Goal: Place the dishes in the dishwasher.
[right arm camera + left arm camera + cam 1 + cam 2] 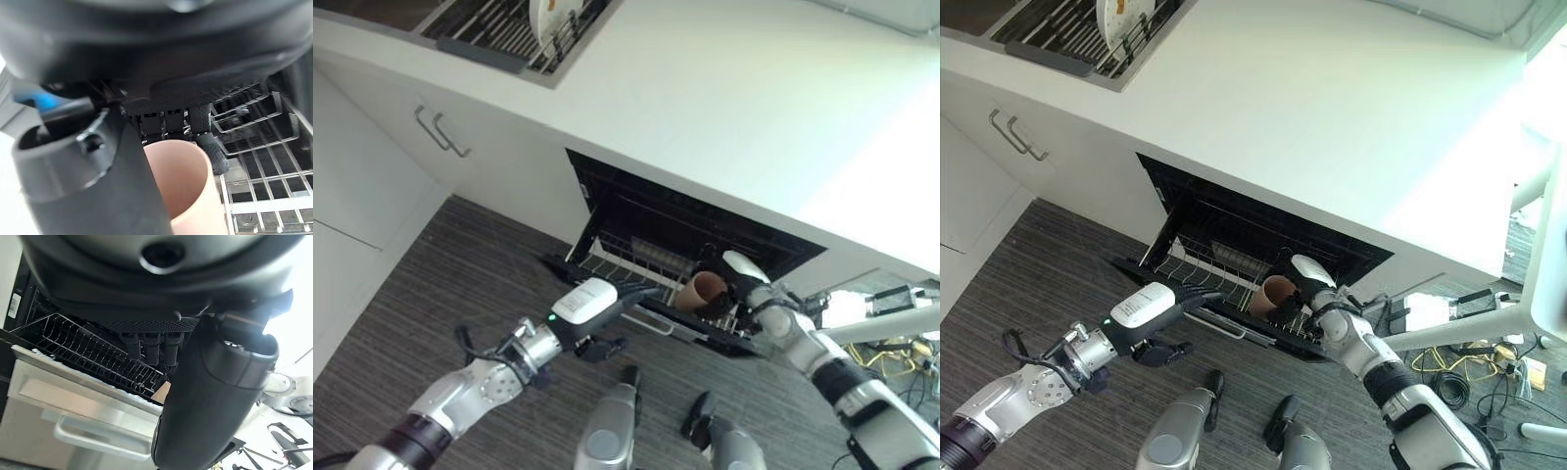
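Over the dishwasher rack [1197, 262], the right hand [1317, 284] grips a pink cup [1271, 296].

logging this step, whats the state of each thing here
dishwasher drawer: pulled open
rack: bare on the near side
cup: upright, mouth open, held over the rack
right robot hand: shut on the cup
left robot hand: open, at the drawer's front edge
plate: standing on edge in the counter rack
cupboard: closed
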### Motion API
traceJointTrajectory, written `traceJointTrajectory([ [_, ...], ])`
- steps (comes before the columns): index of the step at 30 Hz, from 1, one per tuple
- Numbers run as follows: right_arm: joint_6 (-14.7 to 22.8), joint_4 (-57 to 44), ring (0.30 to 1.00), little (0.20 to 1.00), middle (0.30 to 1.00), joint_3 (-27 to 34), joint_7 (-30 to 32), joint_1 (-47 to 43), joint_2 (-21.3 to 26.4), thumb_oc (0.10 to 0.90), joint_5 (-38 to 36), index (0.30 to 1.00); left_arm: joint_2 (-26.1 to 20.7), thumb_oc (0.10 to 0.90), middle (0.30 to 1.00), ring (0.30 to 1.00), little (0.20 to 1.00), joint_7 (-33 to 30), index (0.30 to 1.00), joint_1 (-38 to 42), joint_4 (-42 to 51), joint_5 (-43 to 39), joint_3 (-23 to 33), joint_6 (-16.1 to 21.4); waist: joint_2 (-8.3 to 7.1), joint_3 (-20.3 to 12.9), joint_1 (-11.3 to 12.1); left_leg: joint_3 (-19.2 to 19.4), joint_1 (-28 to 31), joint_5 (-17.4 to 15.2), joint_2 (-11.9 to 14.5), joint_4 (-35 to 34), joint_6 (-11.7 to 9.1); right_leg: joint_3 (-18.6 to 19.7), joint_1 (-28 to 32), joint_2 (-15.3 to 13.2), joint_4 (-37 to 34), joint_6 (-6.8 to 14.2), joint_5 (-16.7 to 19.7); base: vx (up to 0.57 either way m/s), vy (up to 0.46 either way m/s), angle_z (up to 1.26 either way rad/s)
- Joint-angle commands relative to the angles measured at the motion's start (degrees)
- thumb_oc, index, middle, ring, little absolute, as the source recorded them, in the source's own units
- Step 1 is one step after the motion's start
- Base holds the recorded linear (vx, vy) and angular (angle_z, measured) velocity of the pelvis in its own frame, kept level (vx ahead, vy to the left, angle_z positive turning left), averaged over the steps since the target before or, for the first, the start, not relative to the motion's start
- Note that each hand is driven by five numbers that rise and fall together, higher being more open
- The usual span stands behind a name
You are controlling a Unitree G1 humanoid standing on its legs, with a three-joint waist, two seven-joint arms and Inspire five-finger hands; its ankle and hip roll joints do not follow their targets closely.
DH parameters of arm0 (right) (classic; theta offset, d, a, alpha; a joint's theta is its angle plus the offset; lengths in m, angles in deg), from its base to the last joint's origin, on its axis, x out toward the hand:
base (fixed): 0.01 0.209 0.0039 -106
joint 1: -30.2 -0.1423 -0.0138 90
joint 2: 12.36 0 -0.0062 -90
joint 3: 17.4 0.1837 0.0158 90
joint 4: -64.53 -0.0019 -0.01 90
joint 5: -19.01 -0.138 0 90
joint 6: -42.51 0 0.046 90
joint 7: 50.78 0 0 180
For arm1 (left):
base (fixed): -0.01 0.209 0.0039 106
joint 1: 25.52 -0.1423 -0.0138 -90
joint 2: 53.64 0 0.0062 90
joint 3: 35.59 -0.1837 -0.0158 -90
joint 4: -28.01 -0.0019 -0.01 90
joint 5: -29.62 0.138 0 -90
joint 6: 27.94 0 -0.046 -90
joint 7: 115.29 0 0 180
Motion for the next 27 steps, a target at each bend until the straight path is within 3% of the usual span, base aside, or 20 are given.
traceJointTrajectory([
  [1,2.4,-0.6,0.3,0.3,0.3,-2.4,-2.3,-1.3,0.4,0.4,0.2,0.3,-0.7,0.8,0.9,0.9,0.9,-1.2,0.9,2.4,8.1,-4.0,2.0,3.8,0.11,-1.3,1.2,1.9,0.5,-1.8,0.9,-2.7,-0.3,4.0,0.8,-1.3,2.1,4.7,-3.7,-0.04,-0.025,0.02],
  [3,2.2,-0.3,0.9,0.9,0.9,-2.8,-2.6,-1.9,0.1,0.8,0.1,0.9,-0.7,0.8,0.9,0.9,0.9,-1.2,0.9,3.1,8.0,-4.0,1.9,3.8,0.21,-0.9,1.4,1.6,0.0,-1.6,0.7,-2.7,-0.3,3.8,0.5,-1.4,2.1,4.7,-3.6,-0.03,-0.01,0.08],
  [9,2.7,0.9,0.9,0.9,0.9,-2.9,-6.4,-2.9,-0.7,0.8,-6.4,0.9,-0.3,0.8,0.9,0.9,0.9,-1.5,0.9,3.9,7.9,-3.5,1.9,4.1,0.6,0.0,2.0,1.1,-0.8,-1.0,0.3,-2.7,-0.5,3.2,0.2,-1.7,2.1,4.4,-3.6,-0.01,0.001,0.03],
  [20,2.0,-1.2,0.9,0.9,0.9,1.2,-5.8,-0.1,-1.4,0.8,-14.3,0.9,1.0,0.8,0.9,0.9,0.9,-0.3,0.9,1.6,8.6,-2.5,4.4,3.9,0.51,-0.1,1.9,0.9,0.2,-1.4,0.4,-2.7,-0.7,3.2,1.0,-1.6,2.1,4.1,-4.0,0.0,-0.002,0.0],
  [27,2.7,-7.7,0.9,0.9,0.9,3.0,-5.6,5.5,0.3,0.8,-10.2,0.9,1.6,0.8,0.9,0.9,0.9,-0.9,0.9,-1.0,9.1,-1.6,6.9,3.4,0.0,-0.7,0.7,1.5,0.7,-1.4,0.7,-2.7,-0.5,3.7,1.0,-1.4,2.1,3.9,-4.0,0.0,0.001,-0.03],
])
